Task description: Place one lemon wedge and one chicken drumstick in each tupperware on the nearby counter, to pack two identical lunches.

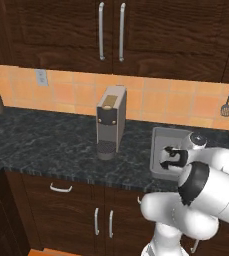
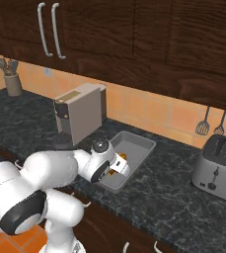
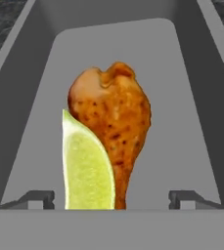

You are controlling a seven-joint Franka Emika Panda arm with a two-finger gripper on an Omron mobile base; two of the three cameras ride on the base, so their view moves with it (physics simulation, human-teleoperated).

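– Any brand or writing on that stuff?
– None I can read. Coffee machine [image 1: 110, 120] has a tan top panel, no lettering legible; toaster [image 2: 218, 168] is cut off at the frame edge.
– Where's the food?
– In the tupperware [image 3: 191, 97] on the counter [image 1: 46, 145]: chicken drumstick [image 3: 114, 122] lying flat, meaty end away from the hand, lemon wedge [image 3: 86, 166] right against it, covering part of its side. Wedge's lower tip is cut off.
– Gripper [image 3: 111, 199]?
– Released. Tips stand wide apart either side of the food, gripping nothing. From the base cams the arm blocks part of the tub; just a bit of orange shows.
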